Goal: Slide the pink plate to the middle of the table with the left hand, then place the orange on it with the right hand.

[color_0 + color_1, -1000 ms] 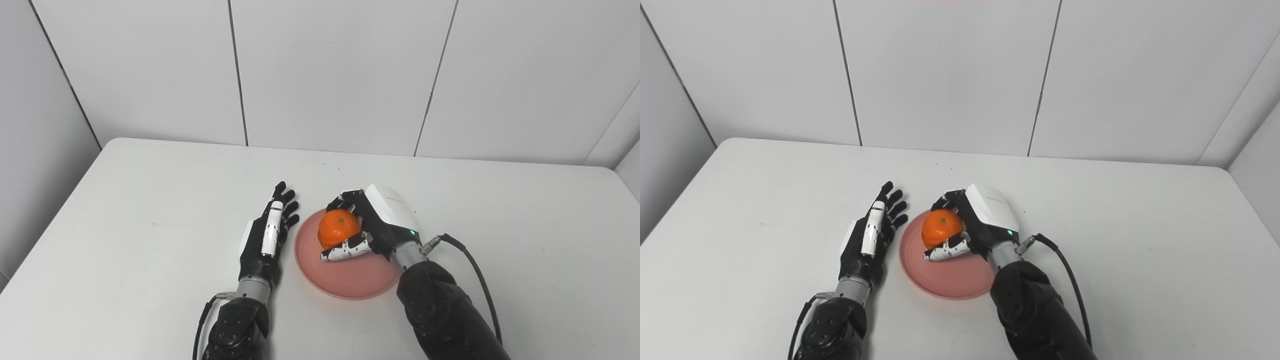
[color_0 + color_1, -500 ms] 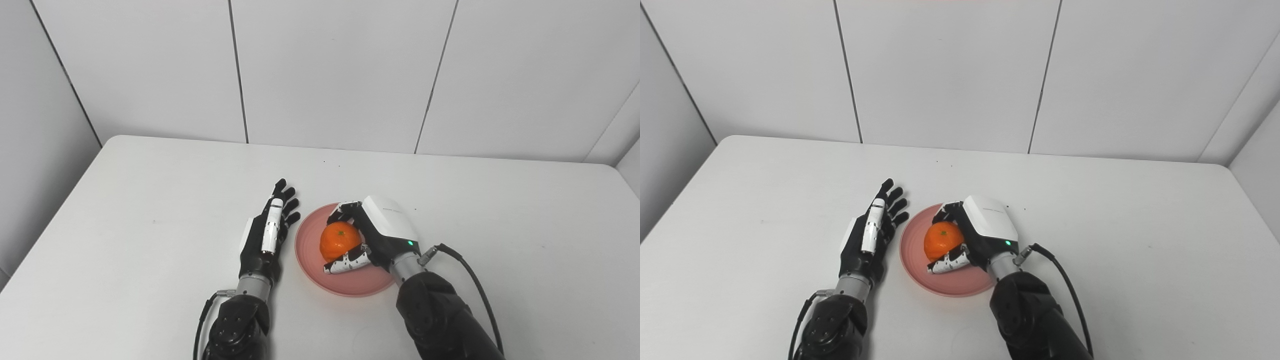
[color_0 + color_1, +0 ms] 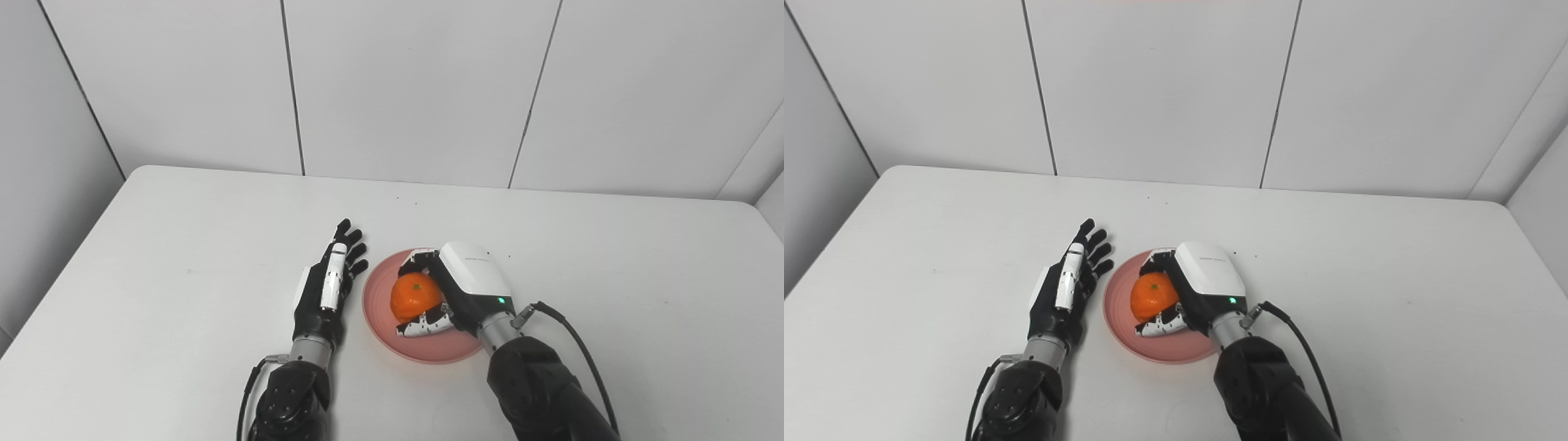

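Both hands low: right hand (image 3: 456, 294) cups orange (image 3: 415, 296) over pink plate (image 3: 380, 318).

Right robot hand (image 3: 1193, 293) grips orange (image 3: 1151, 296) over pink plate (image 3: 1122, 318).

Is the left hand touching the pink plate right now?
No, the left hand lies open on the table beside the pink plate, a gap between them.

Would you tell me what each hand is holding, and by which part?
The right hand grips the round orange around its sides, over the pink plate. The left hand holds nothing.
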You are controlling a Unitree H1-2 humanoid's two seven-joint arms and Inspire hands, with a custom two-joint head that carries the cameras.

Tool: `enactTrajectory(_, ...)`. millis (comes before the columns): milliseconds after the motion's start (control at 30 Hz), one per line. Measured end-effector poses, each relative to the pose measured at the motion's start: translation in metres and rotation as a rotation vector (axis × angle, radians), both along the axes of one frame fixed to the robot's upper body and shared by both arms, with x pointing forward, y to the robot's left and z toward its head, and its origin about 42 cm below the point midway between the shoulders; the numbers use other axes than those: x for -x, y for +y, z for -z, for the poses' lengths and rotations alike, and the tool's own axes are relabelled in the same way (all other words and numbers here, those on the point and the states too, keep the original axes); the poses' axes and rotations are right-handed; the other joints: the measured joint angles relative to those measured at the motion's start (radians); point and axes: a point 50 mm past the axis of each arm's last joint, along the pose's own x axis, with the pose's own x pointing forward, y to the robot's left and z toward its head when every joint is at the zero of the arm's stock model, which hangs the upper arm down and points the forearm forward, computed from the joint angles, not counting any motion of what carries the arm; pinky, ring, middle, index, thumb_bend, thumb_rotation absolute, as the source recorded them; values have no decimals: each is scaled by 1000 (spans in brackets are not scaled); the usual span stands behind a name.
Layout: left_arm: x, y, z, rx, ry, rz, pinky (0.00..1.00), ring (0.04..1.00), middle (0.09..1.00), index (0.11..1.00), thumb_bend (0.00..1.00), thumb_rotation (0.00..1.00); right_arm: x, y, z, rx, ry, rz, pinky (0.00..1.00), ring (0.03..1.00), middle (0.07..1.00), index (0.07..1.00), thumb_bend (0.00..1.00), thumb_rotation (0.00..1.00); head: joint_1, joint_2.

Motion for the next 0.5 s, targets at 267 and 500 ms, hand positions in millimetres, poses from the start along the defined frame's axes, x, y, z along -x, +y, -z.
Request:
enactTrajectory(267, 0, 0, 0, 0, 0, 0, 906, 928, 941, 941, 359, 1000, 2, -2, -3, 22, 45, -34, 825, 859, 875, 875, 940, 412, -5, -5)
enactTrajectory(500, 0, 0, 0, 0, 0, 0, 904, 927, 941, 940, 371, 1000, 4, -8, -6, 45, 50, -46, 885, 903, 914, 921, 994, 483, -9, -8)
